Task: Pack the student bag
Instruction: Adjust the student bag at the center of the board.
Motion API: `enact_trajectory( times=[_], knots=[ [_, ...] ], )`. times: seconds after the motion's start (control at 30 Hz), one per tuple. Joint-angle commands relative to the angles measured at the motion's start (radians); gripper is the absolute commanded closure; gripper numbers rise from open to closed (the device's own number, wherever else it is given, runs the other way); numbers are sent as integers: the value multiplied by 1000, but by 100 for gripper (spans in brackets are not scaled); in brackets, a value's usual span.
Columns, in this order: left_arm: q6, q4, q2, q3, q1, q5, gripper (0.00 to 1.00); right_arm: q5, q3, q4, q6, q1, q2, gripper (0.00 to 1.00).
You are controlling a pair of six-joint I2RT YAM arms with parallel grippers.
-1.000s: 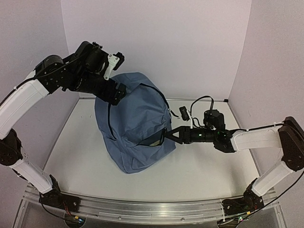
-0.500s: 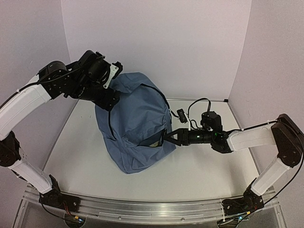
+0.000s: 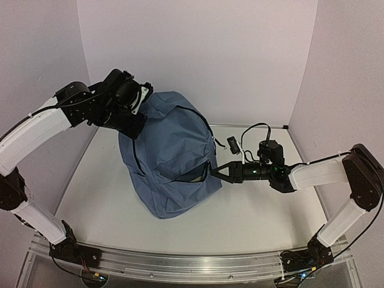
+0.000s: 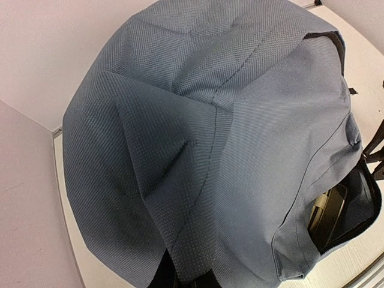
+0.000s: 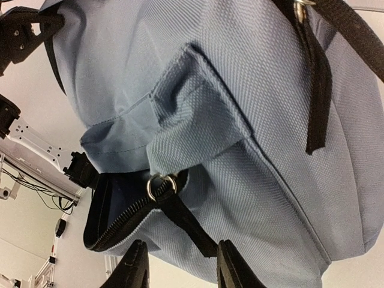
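Both pincers are at the bag (image 3: 174,156), which sits slumped left of centre on the table (image 3: 258,210); my left pincer (image 3: 136,122) is clamped tight on a fold of fabric at its far corner; my right pincer (image 3: 217,171) stands partly apart, straddling the black zip pull (image 5: 180,213) beside the gaping pocket.

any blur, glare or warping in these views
top view: soft even light, no glare, mild wide-angle bowing at the edges, bag sharp; left wrist: weave sharp, dimmer toward the bottom; right wrist: fabric crisp, right hand and the background soft.
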Motion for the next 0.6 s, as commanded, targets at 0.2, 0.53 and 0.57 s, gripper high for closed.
enact_trajectory(
  times=[0.2, 0.53, 0.57],
  knots=[
    [-27, 36, -40, -14, 33, 34, 100, -51, 45, 42, -56, -6, 61, 63],
    [-27, 35, -28, -7, 36, 41, 100, -91, 104, 36, -55, -4, 89, 63],
    [-26, 35, -27, -7, 37, 42, 100, -92, 110, 32, -57, -3, 91, 63]
  ],
)
